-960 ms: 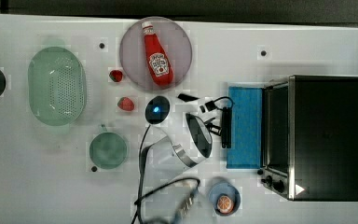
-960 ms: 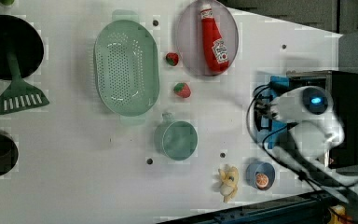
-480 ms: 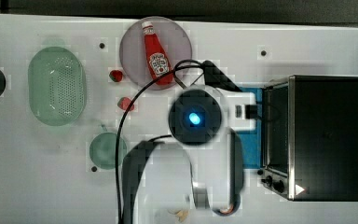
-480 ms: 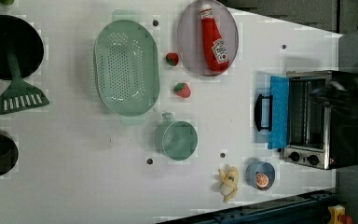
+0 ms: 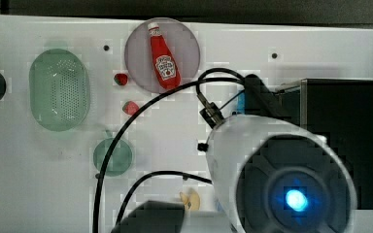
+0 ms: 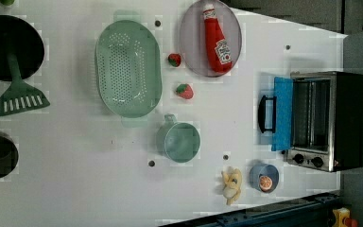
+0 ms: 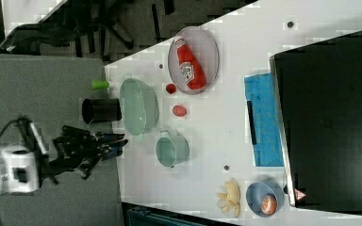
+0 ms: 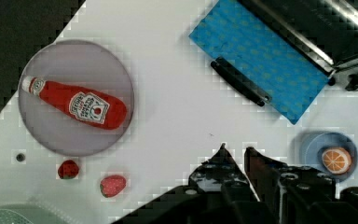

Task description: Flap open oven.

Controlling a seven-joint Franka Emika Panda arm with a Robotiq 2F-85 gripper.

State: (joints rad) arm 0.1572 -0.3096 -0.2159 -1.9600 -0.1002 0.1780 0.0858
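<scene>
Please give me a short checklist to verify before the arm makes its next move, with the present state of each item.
1. Door of the oven folded fully down: ok, the blue glass door lies flat on the table in the left view.
2. Bar handle free of the gripper: ok, white table shows between them in the wrist view.
3. Jaws empty: ok, nothing sits between them, with a narrow gap.
4. Oven cavity clear: ok, the rack area is empty in the left view.
5. Small blue bowl with the orange slice clear of the door: ok, it stands beside the door's corner, apart.
</scene>
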